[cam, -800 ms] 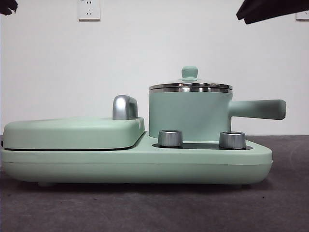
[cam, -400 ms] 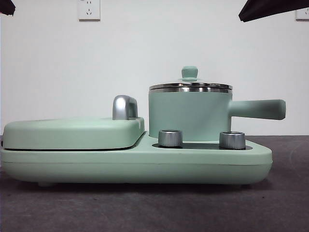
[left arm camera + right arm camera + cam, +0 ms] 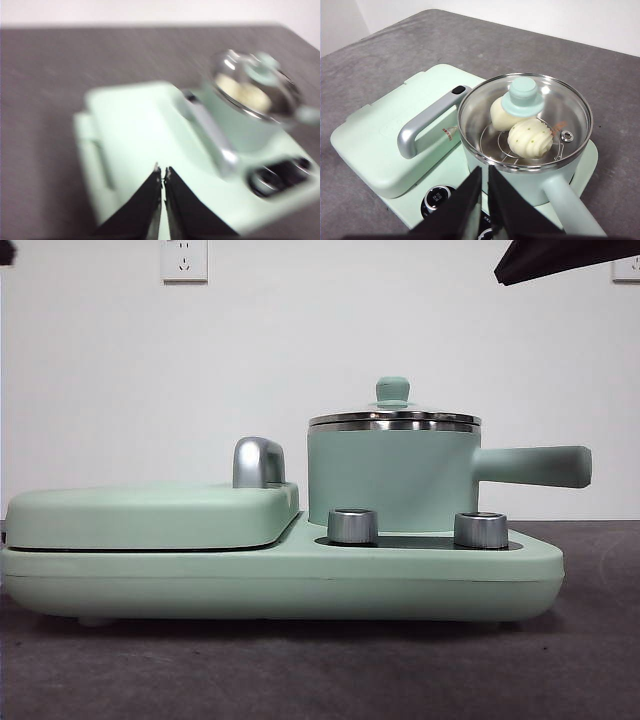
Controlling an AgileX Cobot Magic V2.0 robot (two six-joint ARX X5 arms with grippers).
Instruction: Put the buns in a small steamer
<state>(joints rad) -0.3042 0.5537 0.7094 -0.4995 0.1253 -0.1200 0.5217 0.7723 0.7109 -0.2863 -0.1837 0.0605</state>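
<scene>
The small steamer (image 3: 392, 475) stands on the right half of the mint-green cooker base, its glass lid with green knob (image 3: 524, 96) in place. Through the lid I see both buns inside on a wire rack: the smooth bun (image 3: 500, 114) and the ridged bun (image 3: 530, 138). The blurred left wrist view shows the steamer (image 3: 250, 100) with a cream shape under the lid. My right gripper (image 3: 484, 172) is shut and empty, high above the cooker's knobs. My left gripper (image 3: 162, 172) is shut and empty, high above the flat griddle lid. Both arms show only as dark tips at the front view's top corners.
The flat griddle section (image 3: 150, 515) with its steel handle (image 3: 257, 462) fills the cooker's left half. Two steel knobs (image 3: 353, 525) (image 3: 480, 529) sit in front of the steamer. The steamer's long handle (image 3: 535, 466) points right. The table is dark grey.
The dark tip at the top left has withdrawn further out of the front view. The tip at the top right has not moved. Steamer and lid have not moved.
</scene>
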